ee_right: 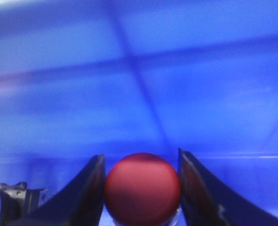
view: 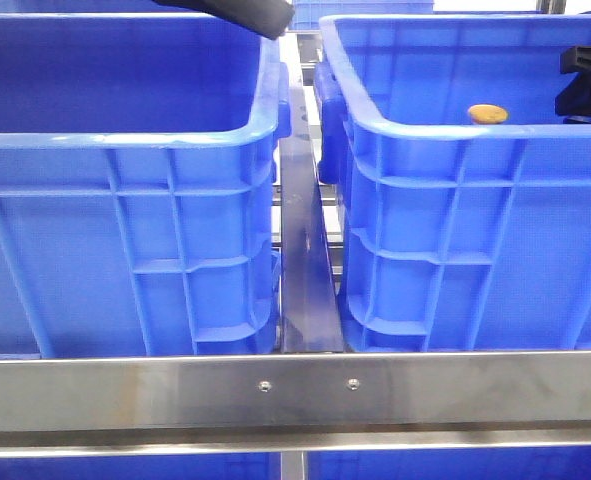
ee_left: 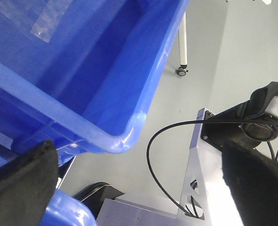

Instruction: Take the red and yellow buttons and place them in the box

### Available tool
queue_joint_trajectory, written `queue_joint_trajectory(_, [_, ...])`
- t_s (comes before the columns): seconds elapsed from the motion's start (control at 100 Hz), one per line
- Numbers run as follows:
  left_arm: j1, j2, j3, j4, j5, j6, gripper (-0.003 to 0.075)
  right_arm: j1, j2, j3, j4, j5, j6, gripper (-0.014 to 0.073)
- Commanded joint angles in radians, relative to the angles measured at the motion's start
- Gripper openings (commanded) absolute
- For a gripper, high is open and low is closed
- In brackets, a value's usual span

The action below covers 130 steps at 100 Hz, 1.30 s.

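Notably, writing: none readable
Right gripper (ee_right: 141,188): clamps red button (ee_right: 142,188) — blurred
Left gripper (ee_left: 143,183): wide, empty
Yellow button (view: 487,114): half-hidden behind right crate (view: 445,240) rim

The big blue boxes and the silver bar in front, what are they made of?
The blue boxes look like molded plastic: glossy, with ribbed grid walls and thick rounded rims. The silver bar looks like brushed metal, probably steel or aluminum: dull grey sheen with two small screw heads.
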Motion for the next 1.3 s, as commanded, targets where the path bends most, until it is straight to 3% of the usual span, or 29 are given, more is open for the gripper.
queue_joint_trajectory(0.0, [-0.006,-0.039,-0.030,-0.067,-0.005,-0.002,0.0659,-0.006,-0.047,-0.029,0.024,0.022,-0.015,0.0514])
queue_joint_trajectory(0.12, [-0.006,-0.039,-0.030,-0.067,-0.005,-0.002,0.0659,-0.006,-0.047,-0.029,0.024,0.020,-0.015,0.0602])
queue_joint_trajectory(0.6, [-0.006,-0.039,-0.030,-0.066,-0.005,-0.002,0.0659,-0.006,-0.233,0.041,0.022,0.066,-0.015,0.0582])
queue_joint_trajectory(0.7, [-0.006,-0.039,-0.030,-0.065,-0.005,-0.002,0.0659,-0.006,-0.308,0.091,0.022,0.072,-0.014,0.0482])
queue_joint_trajectory(0.89, [-0.006,-0.039,-0.030,-0.061,-0.005,-0.002,0.0659,-0.006,-0.451,0.222,0.022,0.086,-0.014,0.0106])
queue_joint_trajectory(1.03, [-0.006,-0.039,-0.030,-0.061,-0.003,-0.002,0.0659,-0.006,-0.546,0.320,0.022,0.140,-0.014,-0.0069])
queue_joint_trajectory(1.2, [-0.006,-0.039,-0.030,-0.061,0.003,-0.002,0.0656,-0.006,-0.649,0.433,0.022,0.227,-0.014,-0.0070])
queue_joint_trajectory(1.29, [-0.006,-0.039,-0.030,-0.061,0.011,-0.002,0.0602,-0.006,-0.704,0.489,0.022,0.246,-0.014,-0.0070])
